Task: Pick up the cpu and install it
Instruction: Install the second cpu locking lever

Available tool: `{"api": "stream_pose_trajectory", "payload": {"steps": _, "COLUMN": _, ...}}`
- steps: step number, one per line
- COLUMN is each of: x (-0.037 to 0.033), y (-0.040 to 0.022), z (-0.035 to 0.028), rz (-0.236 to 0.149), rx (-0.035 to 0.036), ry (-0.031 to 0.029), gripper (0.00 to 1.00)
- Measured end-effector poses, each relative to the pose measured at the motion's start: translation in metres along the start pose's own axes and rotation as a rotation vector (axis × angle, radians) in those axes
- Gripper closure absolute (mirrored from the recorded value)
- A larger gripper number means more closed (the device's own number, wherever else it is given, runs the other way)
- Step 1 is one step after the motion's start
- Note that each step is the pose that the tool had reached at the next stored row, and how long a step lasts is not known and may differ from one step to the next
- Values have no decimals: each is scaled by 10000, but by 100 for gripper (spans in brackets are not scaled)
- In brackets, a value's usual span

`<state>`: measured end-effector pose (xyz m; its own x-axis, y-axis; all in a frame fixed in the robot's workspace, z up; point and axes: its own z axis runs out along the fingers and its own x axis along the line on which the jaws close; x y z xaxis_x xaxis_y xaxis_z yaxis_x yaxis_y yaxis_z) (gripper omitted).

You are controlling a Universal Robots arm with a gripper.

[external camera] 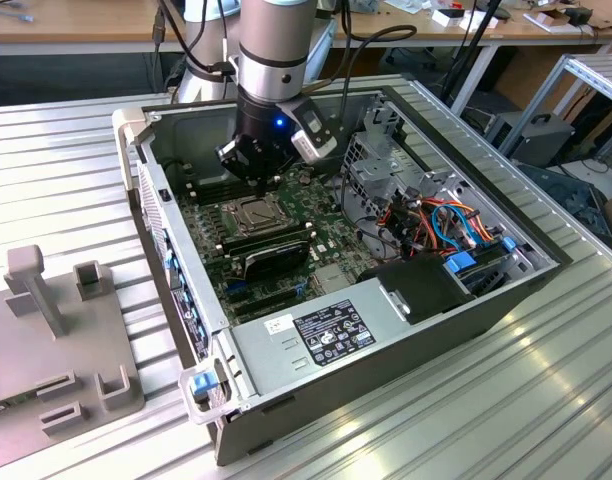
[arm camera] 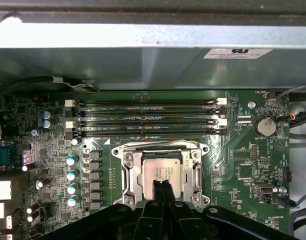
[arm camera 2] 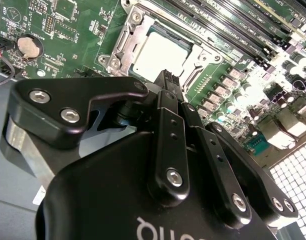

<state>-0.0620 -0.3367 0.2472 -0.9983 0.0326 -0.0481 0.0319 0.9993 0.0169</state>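
In the exterior view a grey fixture lies at lower left, cut off by the frame edge; the open computer case fills the centre of the bench; the hand hangs over the socket, hiding its far side; in both wrist views the fingers are pressed together, holding nothing, above the cpu seated in the socket, its near edge hidden.

Under me: ribbed aluminium table.
Behind me: wooden desks, possibly cluttered; metal shelf frame.

Open computer case on ribbed metal table — green motherboard inside.
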Motion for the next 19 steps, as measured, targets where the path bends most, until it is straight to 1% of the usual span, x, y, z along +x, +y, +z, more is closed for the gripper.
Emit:
{"api": "stream_pose_trajectory", "payload": {"steps": 3, "x": -1, "y": -8, "z": 1, "rz": -2, "rx": -2, "ry": 0, "gripper": 89}}
{"api": "stream_pose_trajectory", "payload": {"steps": 5, "x": -1, "y": -27, "z": 0, "rz": 0, "rx": -2, "ry": 0, "gripper": 89}}
{"api": "stream_pose_trajectory", "payload": {"steps": 10, "x": -4, "y": -126, "z": -1, "rz": 1, "rx": -5, "ry": 0, "gripper": 89}}
{"api": "stream_pose_trajectory", "payload": {"steps": 12, "x": -6, "y": -192, "z": -3, "rz": 0, "rx": -4, "ry": 1, "gripper": 89}}
{"api": "stream_pose_trajectory", "payload": {"steps": 15, "x": -8, "y": -245, "z": -2, "rz": 0, "rx": -6, "ry": 1, "gripper": 89}}
{"api": "stream_pose_trajectory", "payload": {"steps": 19, "x": -8, "y": -256, "z": -2, "rz": 1, "rx": -4, "ry": 1, "gripper": 89}}
